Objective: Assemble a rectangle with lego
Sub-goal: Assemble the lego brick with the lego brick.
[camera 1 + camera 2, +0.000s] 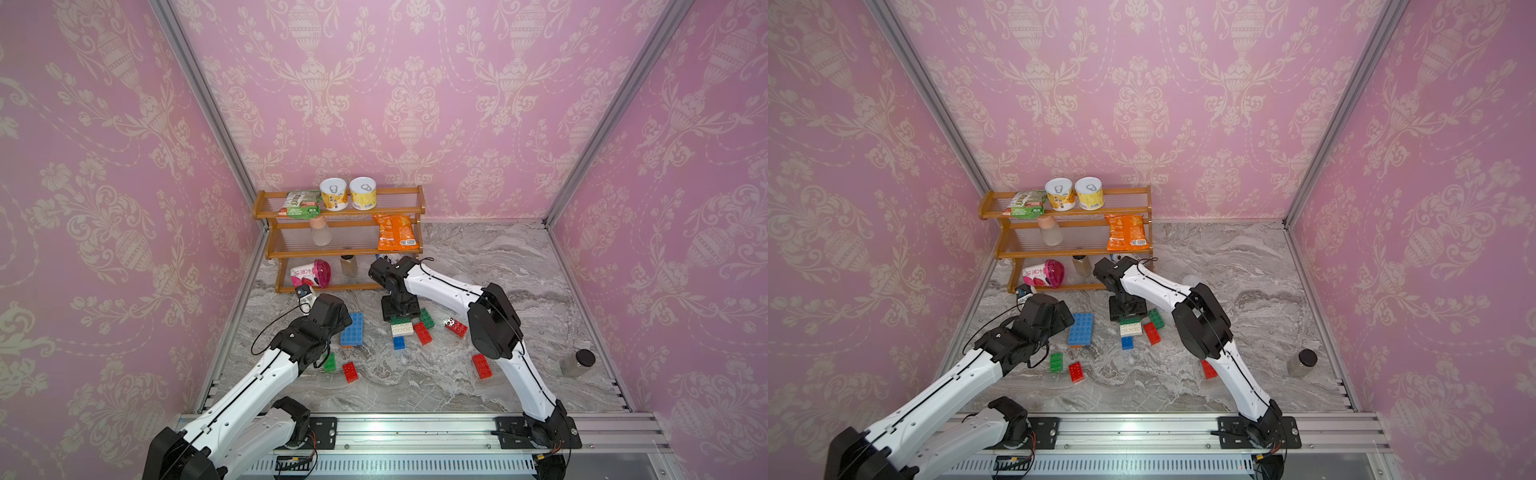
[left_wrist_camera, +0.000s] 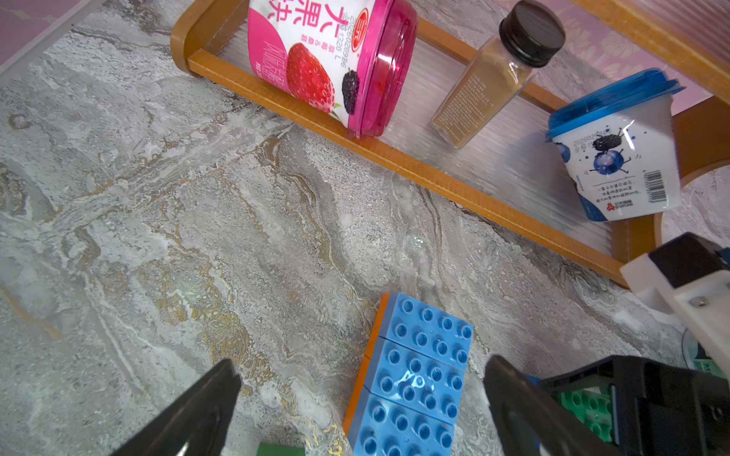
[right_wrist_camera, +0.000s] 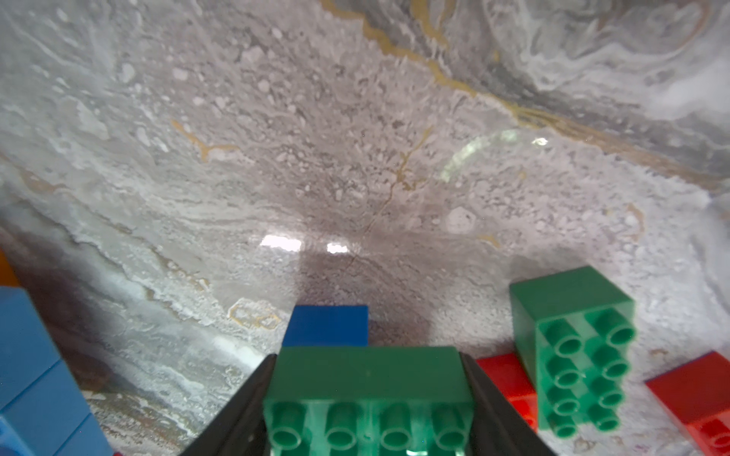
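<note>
A flat block of blue lego bricks on an orange layer point(image 1: 352, 330) point(image 2: 414, 379) lies left of centre. My left gripper point(image 2: 361, 369) hangs open to its left, not touching it. My right gripper point(image 3: 367, 357) is shut on a green brick point(image 3: 367, 379), held just above a white brick point(image 1: 402, 329) and a small blue brick point(image 1: 399, 343) point(image 3: 326, 325). Around them lie loose bricks: a red one point(image 1: 422, 332), a green one point(image 1: 427, 318) point(image 3: 572, 347) and a printed red one point(image 1: 456, 327).
More loose bricks lie in front: green point(image 1: 329, 362), red point(image 1: 350, 371), red point(image 1: 481, 365). A wooden shelf point(image 1: 345, 249) with cans, snack bags, yoghurt cups point(image 2: 328, 59) and a spice bottle point(image 2: 493, 75) stands at the back. A black-lidded jar point(image 1: 577, 362) stands far right.
</note>
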Robot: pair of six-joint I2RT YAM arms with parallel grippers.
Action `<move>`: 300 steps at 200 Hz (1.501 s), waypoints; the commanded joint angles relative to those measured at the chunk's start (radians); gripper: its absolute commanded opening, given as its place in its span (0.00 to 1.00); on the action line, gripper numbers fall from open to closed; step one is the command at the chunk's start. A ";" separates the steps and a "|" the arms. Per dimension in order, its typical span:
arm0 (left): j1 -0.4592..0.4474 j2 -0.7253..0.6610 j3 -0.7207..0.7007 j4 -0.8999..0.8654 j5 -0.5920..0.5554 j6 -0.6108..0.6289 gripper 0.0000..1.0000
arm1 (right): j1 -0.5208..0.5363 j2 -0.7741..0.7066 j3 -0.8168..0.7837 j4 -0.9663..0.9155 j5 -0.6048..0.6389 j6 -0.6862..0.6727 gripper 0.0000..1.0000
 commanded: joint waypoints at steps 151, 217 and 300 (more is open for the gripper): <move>0.014 -0.006 -0.012 -0.012 0.018 0.029 0.99 | -0.007 0.018 -0.034 0.008 0.004 0.020 0.35; 0.014 -0.019 -0.012 -0.018 0.018 0.029 0.99 | 0.032 -0.016 0.041 -0.034 0.057 -0.001 0.84; 0.014 -0.037 -0.005 -0.028 0.014 0.032 0.99 | 0.041 -0.165 0.000 -0.034 0.210 0.050 1.00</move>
